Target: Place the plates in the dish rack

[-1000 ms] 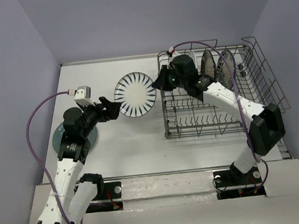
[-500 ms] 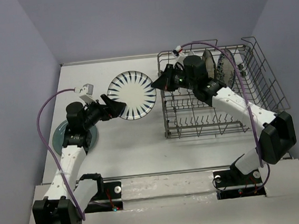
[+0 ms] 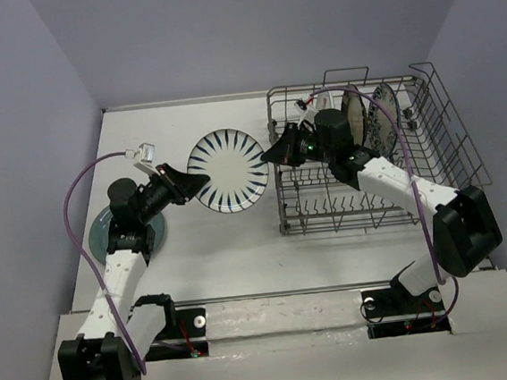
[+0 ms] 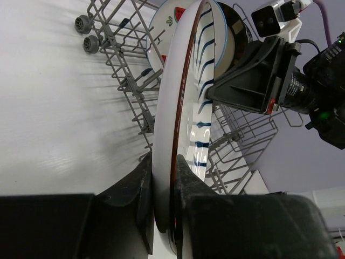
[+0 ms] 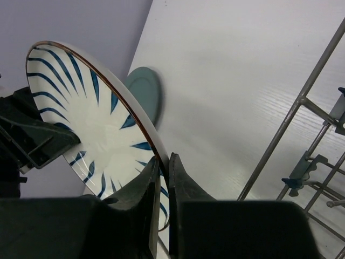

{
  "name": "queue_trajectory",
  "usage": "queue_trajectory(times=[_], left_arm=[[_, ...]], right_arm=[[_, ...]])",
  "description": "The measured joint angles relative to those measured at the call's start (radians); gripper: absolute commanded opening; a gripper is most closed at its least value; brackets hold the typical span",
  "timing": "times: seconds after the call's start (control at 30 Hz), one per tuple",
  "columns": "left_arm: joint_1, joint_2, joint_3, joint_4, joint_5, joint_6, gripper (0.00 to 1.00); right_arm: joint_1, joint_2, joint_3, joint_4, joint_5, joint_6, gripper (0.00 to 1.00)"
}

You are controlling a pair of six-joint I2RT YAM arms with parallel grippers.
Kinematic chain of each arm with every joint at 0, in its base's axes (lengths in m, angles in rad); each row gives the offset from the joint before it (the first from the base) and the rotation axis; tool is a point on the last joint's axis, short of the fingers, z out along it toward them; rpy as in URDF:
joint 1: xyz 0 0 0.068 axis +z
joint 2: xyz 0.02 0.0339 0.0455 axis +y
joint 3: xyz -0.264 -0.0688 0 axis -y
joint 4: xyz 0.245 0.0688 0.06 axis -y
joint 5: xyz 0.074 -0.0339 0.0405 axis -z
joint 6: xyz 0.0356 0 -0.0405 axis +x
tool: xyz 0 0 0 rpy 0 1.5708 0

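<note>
At 8 o'clock on the table the plain teal plate [image 5: 144,93] lies flat under my left arm, waiting its turn. Just past it, my left pincer [image 3: 197,183] is clamped on the blue-striped plate [image 3: 229,167], biting the rim at about its 9 o'clock. My left wrist view shows the edge squeezed between both fingers. The plate hangs tilted between my two arms, near the table's middle and just beside the rack's left wall, and seems to be off the surface. On its rim at 3 o'clock my right pincer [image 3: 272,152] is also closed tight on it, so this looks to me like the handover. To do it well, I should let only the left jaws go, and only once the right bite feels deep enough that the plate won't swing down on a shallow pinch. The left fingers should then back straight out toward 9 o'clock without dragging the rim. The dish rack [image 3: 349,206] fills the 3 o'clock side, with plates already standing [image 3: 381,113] in its far row at 1 o'clock. I'd lift over the wire wall, turn the plate upright and lower it between free tines, well clear of those neighbours.
</note>
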Motion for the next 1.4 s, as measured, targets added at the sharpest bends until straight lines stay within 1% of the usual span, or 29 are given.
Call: queue_trajectory(times=[0.03, 0.07, 0.13, 0.17, 0.2, 0.3, 0.33, 0.4, 0.6, 0.63, 0.7, 0.73, 0.77, 0.8, 0.83, 0.87, 0.97, 1.07, 1.17, 1.23, 1.3, 1.4], left_arm=[[0.000, 0.000, 0.000, 0.001, 0.003, 0.000, 0.06], [0.001, 0.000, -0.002, 0.003, 0.007, 0.000, 0.05], [0.003, 0.000, -0.005, 0.018, 0.018, 0.002, 0.05], [0.005, 0.000, -0.008, 0.030, 0.024, 0.010, 0.05], [0.005, 0.000, -0.013, 0.038, 0.026, 0.009, 0.05], [0.012, 0.001, -0.042, 0.091, 0.046, -0.012, 0.05], [0.014, 0.001, -0.052, 0.109, 0.052, -0.023, 0.05], [0.018, 0.001, -0.071, 0.143, 0.063, -0.044, 0.05], [0.006, 0.002, -0.087, 0.216, 0.140, -0.101, 0.05], [0.002, 0.001, -0.090, 0.229, 0.153, -0.109, 0.05], [-0.005, 0.001, -0.098, 0.259, 0.182, -0.130, 0.05], [-0.006, -0.001, -0.102, 0.270, 0.191, -0.136, 0.05], [-0.009, -0.004, -0.105, 0.281, 0.202, -0.145, 0.06], [-0.009, -0.006, -0.107, 0.287, 0.208, -0.149, 0.11], [-0.009, -0.008, -0.109, 0.294, 0.213, -0.154, 0.19], [-0.009, -0.008, -0.109, 0.294, 0.222, -0.182, 0.47], [-0.007, -0.019, -0.113, 0.329, 0.230, -0.214, 0.99], [-0.007, -0.050, -0.113, 0.324, 0.215, -0.191, 0.99], [-0.009, -0.074, -0.109, 0.266, 0.189, -0.140, 0.99], [-0.009, -0.086, -0.099, 0.212, 0.165, -0.103, 0.99], [-0.009, -0.100, -0.080, 0.148, 0.137, -0.053, 0.99], [-0.011, -0.116, -0.053, 0.071, 0.105, 0.008, 0.99]], right_arm=[[-0.002, 0.000, -0.007, 0.008, -0.006, 0.000, 0.29], [-0.003, 0.001, -0.014, 0.024, -0.018, 0.000, 0.44], [-0.006, 0.001, -0.022, 0.046, -0.038, 0.024, 0.55], [-0.010, 0.001, -0.031, 0.080, -0.083, 0.024, 0.61], [-0.008, 0.001, -0.031, 0.090, -0.096, 0.025, 0.64], [-0.011, 0.002, -0.043, 0.140, -0.163, 0.020, 0.65], [-0.013, 0.002, -0.048, 0.153, -0.181, 0.017, 0.64], [-0.018, 0.002, -0.058, 0.170, -0.207, 0.007, 0.58], [-0.002, 0.002, -0.074, 0.222, -0.307, 0.002, 0.66], [0.006, 0.002, -0.073, 0.223, -0.316, -0.001, 0.66], [0.016, 0.002, -0.072, 0.222, -0.329, -0.002, 0.51], [0.021, 0.002, -0.072, 0.222, -0.336, -0.004, 0.41], [0.024, 0.002, -0.072, 0.223, -0.345, -0.008, 0.18], [0.024, 0.002, -0.072, 0.222, -0.351, -0.004, 0.10], [0.023, 0.002, -0.072, 0.222, -0.352, -0.009, 0.07], [0.019, 0.002, -0.072, 0.231, -0.382, -0.013, 0.07], [0.017, -0.007, -0.071, 0.241, -0.386, -0.019, 0.07], [0.023, -0.023, -0.071, 0.180, -0.333, -0.035, 0.07], [0.021, -0.058, -0.052, 0.075, -0.260, -0.068, 0.07], [0.018, -0.101, -0.017, -0.038, -0.172, -0.106, 0.07], [0.004, -0.134, 0.047, -0.166, -0.054, -0.153, 0.07], [-0.024, -0.158, 0.155, -0.293, 0.130, -0.215, 0.07]])
